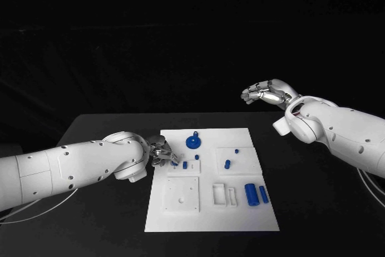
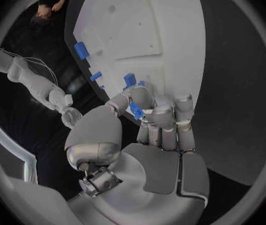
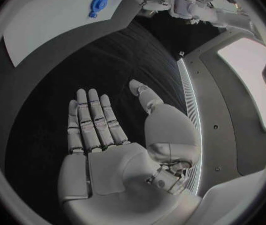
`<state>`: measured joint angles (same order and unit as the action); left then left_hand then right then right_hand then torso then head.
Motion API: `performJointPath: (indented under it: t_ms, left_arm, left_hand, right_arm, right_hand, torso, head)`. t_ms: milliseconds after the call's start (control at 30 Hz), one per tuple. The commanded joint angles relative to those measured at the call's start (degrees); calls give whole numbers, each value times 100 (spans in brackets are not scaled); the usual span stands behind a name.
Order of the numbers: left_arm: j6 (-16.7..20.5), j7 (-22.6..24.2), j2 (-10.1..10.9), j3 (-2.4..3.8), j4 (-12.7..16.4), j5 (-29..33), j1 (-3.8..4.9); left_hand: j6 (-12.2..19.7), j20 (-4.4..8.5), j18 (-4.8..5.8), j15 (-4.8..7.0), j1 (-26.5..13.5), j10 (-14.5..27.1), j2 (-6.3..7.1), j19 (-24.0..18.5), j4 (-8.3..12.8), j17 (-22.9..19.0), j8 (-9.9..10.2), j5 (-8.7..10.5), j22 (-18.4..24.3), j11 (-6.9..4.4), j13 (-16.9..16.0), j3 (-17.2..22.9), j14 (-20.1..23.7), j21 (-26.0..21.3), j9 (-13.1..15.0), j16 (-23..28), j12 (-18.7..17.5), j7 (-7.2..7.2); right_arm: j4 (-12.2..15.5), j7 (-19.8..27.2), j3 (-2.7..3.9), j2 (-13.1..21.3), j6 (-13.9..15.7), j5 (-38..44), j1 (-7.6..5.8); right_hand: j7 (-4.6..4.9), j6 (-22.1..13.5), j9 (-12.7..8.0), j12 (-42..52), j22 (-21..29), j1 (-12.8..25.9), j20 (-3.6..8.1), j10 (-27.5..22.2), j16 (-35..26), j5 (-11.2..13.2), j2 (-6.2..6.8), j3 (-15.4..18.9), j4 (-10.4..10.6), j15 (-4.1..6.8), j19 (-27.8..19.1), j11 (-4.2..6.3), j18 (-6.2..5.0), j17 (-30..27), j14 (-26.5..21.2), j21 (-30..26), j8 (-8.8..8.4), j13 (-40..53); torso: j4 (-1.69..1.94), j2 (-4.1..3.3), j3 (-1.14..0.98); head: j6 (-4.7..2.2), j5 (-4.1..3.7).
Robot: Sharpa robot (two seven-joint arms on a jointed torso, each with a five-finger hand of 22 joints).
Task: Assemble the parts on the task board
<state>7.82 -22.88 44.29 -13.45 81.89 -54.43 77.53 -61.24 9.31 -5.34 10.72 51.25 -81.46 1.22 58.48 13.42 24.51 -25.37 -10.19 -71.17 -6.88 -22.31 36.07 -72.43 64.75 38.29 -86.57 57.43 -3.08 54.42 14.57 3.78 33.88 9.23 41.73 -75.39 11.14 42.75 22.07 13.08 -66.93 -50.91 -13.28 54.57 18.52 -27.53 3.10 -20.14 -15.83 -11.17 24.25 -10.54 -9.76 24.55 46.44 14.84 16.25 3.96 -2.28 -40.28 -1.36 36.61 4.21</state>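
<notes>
The white task board (image 1: 212, 212) lies in the middle of the black table. My left hand (image 1: 161, 150) hovers at the board's left edge, fingers curled in. In the left wrist view this hand (image 2: 161, 135) pinches a small blue part (image 2: 135, 110) between thumb and fingers, just over the board (image 2: 145, 30). My right hand (image 1: 268, 93) is raised high beyond the board's far right corner. Its palm (image 3: 102, 135) faces the wrist camera with straight fingers and holds nothing.
On the board stand a blue round knob (image 1: 193, 141), short blue pegs (image 1: 185, 164) (image 1: 227, 163) and two blue cylinders (image 1: 252, 194) near the right side. White recessed blocks (image 1: 182, 193) sit at the front, just right of the middle. Black table surrounds the board.
</notes>
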Motion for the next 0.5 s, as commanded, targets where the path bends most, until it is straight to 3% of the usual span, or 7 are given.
performJointPath:
  t_ms: [33,500]
  left_arm:
    - [-112,-128,-20,1,27,-160,-2]
    - [-373,-282,-17,-3,52,-344,-7]
  left_hand:
    - [-712,637,16,228,9,3,-14,20,-34,9,-270,-15,-8,-44,-10,5,-118,13,281,-22,38,415]
    - [-707,635,14,228,-31,21,-25,15,-72,21,-321,-7,-19,-46,-22,2,-109,16,275,-55,90,419]
  right_arm:
    - [10,40,3,1,-46,-9,1]
    - [12,46,3,11,-35,-10,1]
  right_hand:
    - [201,-57,-10,-35,-8,66,-11,39,-30,-28,-12,11,15,-10,-38,-2,55,-7,-44,-28,-2,-7]
    - [202,-57,-11,-39,-11,66,-12,40,-29,-33,-13,9,15,-10,-39,-2,52,-9,-44,-31,-1,-7]
  torso:
    - [1,-1,0]
    - [1,1,-3]
  head:
    - [10,-2]
    - [28,7]
